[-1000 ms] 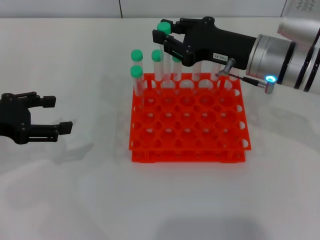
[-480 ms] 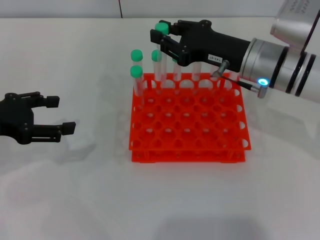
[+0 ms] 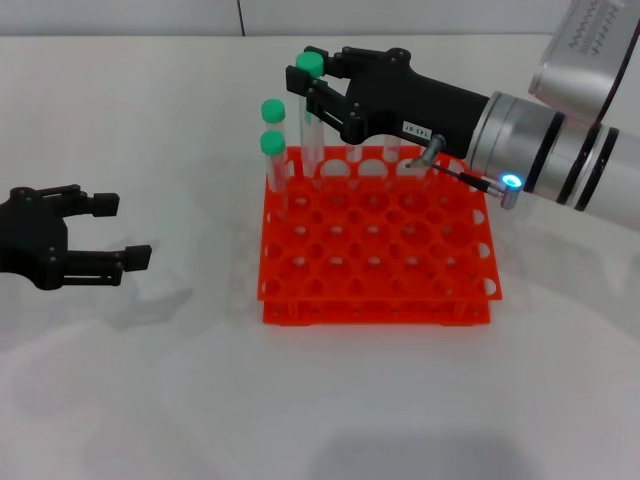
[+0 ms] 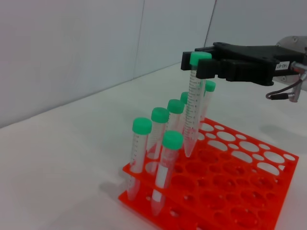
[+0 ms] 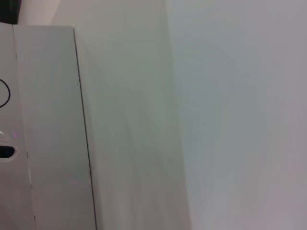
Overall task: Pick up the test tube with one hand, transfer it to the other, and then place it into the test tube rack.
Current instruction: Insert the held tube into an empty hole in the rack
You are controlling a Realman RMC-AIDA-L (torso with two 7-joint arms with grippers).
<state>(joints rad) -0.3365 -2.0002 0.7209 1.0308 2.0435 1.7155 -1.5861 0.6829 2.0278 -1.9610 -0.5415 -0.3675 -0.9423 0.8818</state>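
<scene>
My right gripper (image 3: 314, 78), black with a white label and a blue light, is shut on the green cap end of the test tube (image 3: 312, 130). It holds the tube upright over the back row of the orange-red rack (image 3: 370, 310). In the left wrist view the tube (image 4: 192, 110) hangs from this gripper (image 4: 197, 66) with its tip close to the rack's (image 4: 240, 201) top tier. My left gripper (image 3: 118, 230) is open and empty, low over the table to the left of the rack.
Several other green-capped tubes (image 3: 272, 145) stand in the rack's back-left holes, close beside the held tube; they also show in the left wrist view (image 4: 165, 163). The right wrist view shows only a pale wall and a white panel (image 5: 43, 143).
My right gripper has moved a little to the left along the rack's back row with the tube in it. The left gripper has barely moved.
</scene>
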